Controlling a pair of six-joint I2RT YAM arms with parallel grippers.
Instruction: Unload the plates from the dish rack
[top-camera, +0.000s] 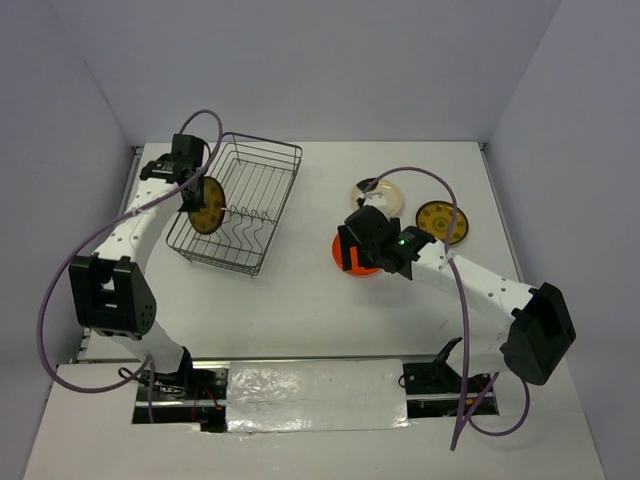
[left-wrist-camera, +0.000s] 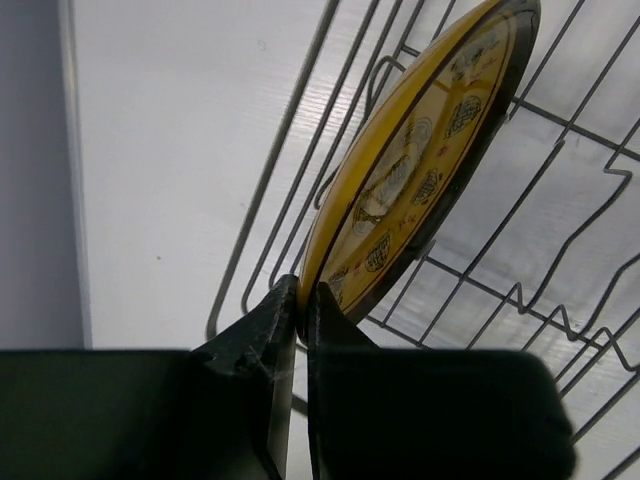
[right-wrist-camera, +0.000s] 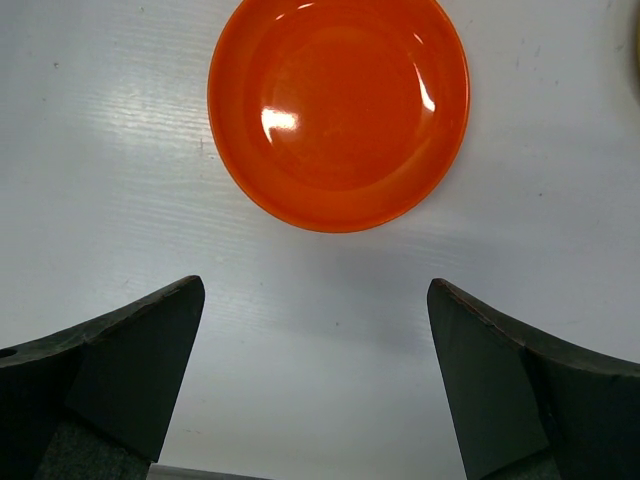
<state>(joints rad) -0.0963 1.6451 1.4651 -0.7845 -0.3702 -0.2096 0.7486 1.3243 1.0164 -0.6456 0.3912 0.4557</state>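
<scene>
I see my left pincer (left-wrist-camera: 303, 295) clamped on the near rim of the mustard plate (left-wrist-camera: 420, 170), which stands on edge in the dish rack (top-camera: 262, 160) and rises away from it, while my right pincer (right-wrist-camera: 315, 290) gapes over the orange plate (right-wrist-camera: 338, 110) on the bench (right-wrist-camera: 120, 200).

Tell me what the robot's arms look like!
The left arm and right arm are white with chunky black joints. A purple cable loops along each. A tiny green light glows on the right one. The left gripper and right gripper have dark wedge fingers.
</scene>
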